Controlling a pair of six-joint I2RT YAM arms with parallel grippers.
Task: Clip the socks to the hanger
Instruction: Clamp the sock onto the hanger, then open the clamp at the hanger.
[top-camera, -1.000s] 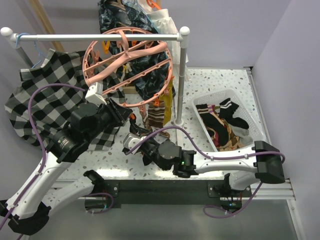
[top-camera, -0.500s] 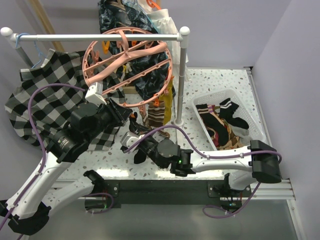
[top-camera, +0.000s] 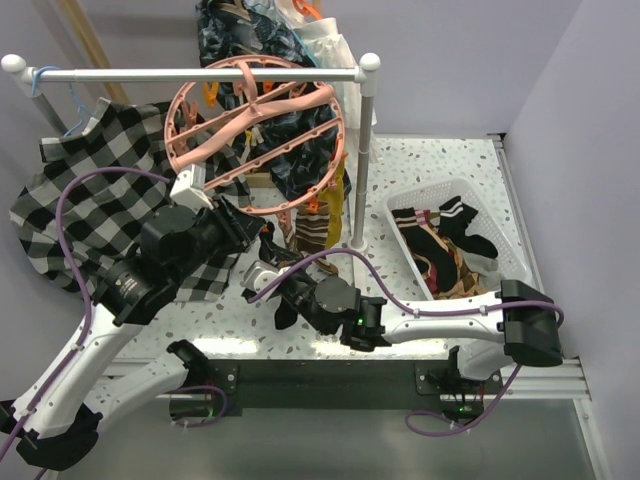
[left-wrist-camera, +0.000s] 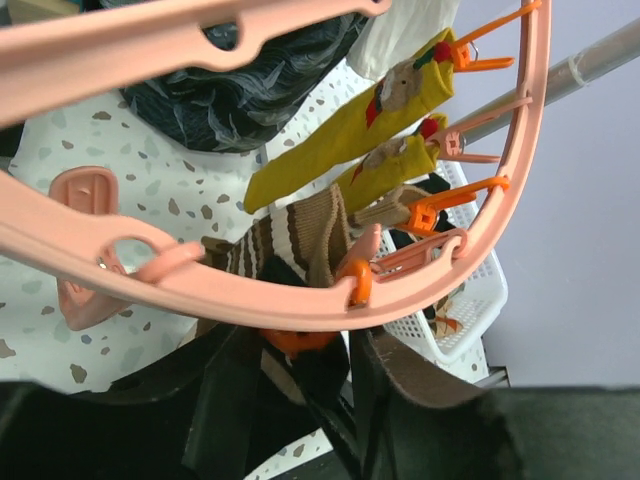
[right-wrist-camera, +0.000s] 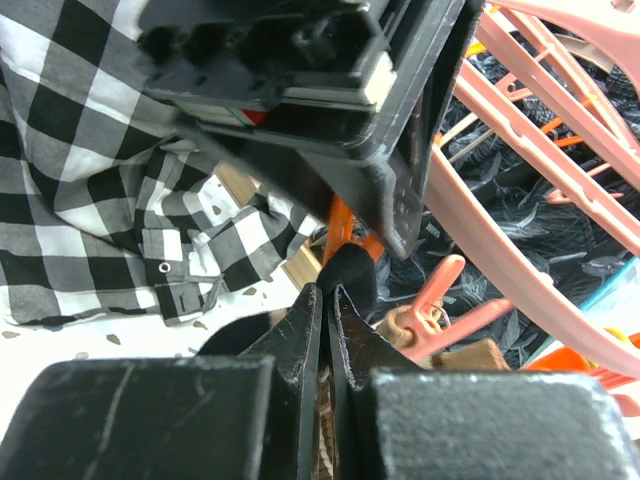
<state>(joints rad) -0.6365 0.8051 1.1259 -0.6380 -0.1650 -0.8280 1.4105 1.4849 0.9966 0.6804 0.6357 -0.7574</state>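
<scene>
At my right gripper (right-wrist-camera: 325, 300), jaws pressed together pinch a black sock (right-wrist-camera: 348, 277) just under an orange clip (left-wrist-camera: 297, 340) that sits between the fingers of my left gripper (left-wrist-camera: 300, 352); whether those squeeze it I cannot tell. Beyond, the pink hanger (left-wrist-camera: 200, 290) carries a striped sock (left-wrist-camera: 290, 235) and mustard socks (left-wrist-camera: 370, 125), clipped to its ring

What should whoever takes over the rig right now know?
Left pincer: partly open around an orange clip on the hanger near rim.
Right pincer: shut on a black sock, held up just below that clip.
Done: two mustard socks and a brown striped sock hang clipped.
Left: get the black sock into the clip, then clip the loose socks lying in the white basket on the right.
</scene>
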